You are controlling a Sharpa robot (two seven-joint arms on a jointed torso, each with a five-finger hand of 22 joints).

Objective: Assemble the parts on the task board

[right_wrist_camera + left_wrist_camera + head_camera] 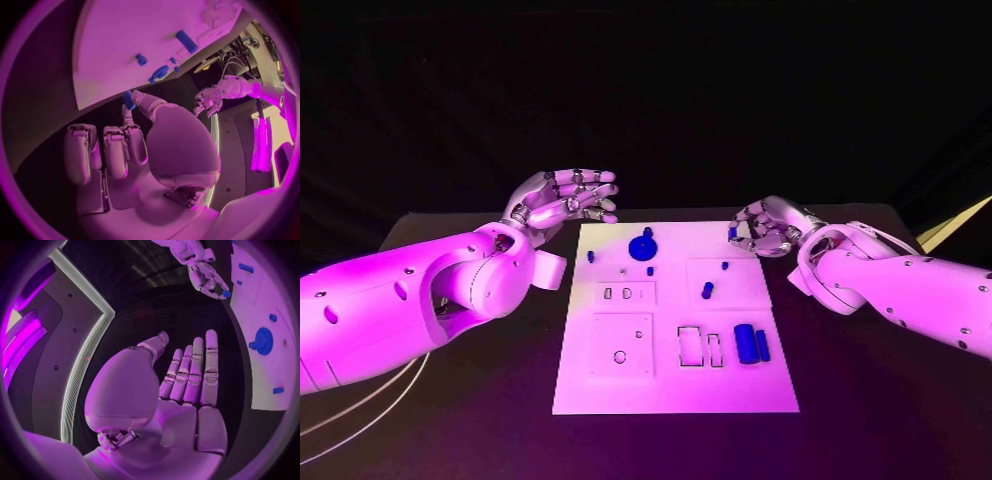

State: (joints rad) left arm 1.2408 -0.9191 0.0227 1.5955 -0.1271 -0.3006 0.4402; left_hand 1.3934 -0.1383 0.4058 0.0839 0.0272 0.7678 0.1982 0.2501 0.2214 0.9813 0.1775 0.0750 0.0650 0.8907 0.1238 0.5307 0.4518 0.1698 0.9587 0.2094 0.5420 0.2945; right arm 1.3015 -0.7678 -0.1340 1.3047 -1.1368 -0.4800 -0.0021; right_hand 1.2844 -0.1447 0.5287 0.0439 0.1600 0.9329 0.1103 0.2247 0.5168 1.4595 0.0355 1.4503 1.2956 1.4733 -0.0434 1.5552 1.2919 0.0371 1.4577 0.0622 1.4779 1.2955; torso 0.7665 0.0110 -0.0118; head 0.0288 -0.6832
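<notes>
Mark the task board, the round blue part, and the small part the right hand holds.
task board (733, 385): head view, bare near end.
round blue part (642, 247): head view, its middle.
small blue part (127, 99): right wrist view, its body, pinched by the right hand (134, 147).

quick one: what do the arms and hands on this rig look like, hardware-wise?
Two smooth white shell arms, rounded segments with small dark screw dots along the casings. Left arm has thin pale cables looping beneath it. Each ends in a silver, many-fingered hand with segmented metallic fingers and a bulbous smooth thumb base: left hand, right hand. No markings are legible.
</notes>
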